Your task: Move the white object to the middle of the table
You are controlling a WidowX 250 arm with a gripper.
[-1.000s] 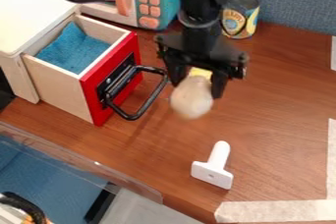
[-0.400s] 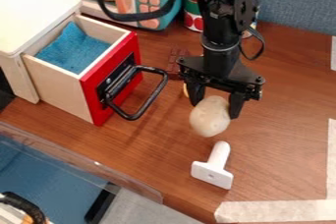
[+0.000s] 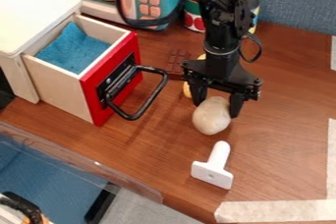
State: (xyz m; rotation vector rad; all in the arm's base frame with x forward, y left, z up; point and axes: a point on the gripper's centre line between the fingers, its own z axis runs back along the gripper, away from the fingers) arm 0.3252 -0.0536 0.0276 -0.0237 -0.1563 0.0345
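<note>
Brown wood-grain tabletop (image 3: 285, 105) runs back to a blue-grey partition (image 3: 295, 2). From the top edge, right of centre, the black arm (image 3: 226, 31) comes in; its upper part leans toward the right of the view, its wrist drops nearly straight down, and a black cable (image 3: 258, 51) loops out beside the wrist. At its end, the gripper (image 3: 216, 106) points downward over the middle part of the table, its crossbar tilted a little, lower at the right. Its 2 fingers stand only partly apart, astride the upper part of the rounded white object (image 3: 210, 116), gripping it from both sides. Most of the object bulges out below the fingertips; whether its underside touches the wood I cannot tell. Nearer the camera, just beyond the object, a white T-shaped tool (image 3: 212, 168) lies with its handle toward the gripper. To the left stands a wooden box (image 3: 36, 14) with its red-fronted drawer (image 3: 121, 83) pulled out, a black handle (image 3: 154, 98) on the front and a blue cloth (image 3: 75, 48) inside. Behind are a teal toy microwave (image 3: 164, 2) and a red-and-green can (image 3: 193, 19). A brown segmented bar (image 3: 176, 63) lies between drawer and arm, with a yellow thing (image 3: 187, 90) partly hidden behind the gripper.
</note>
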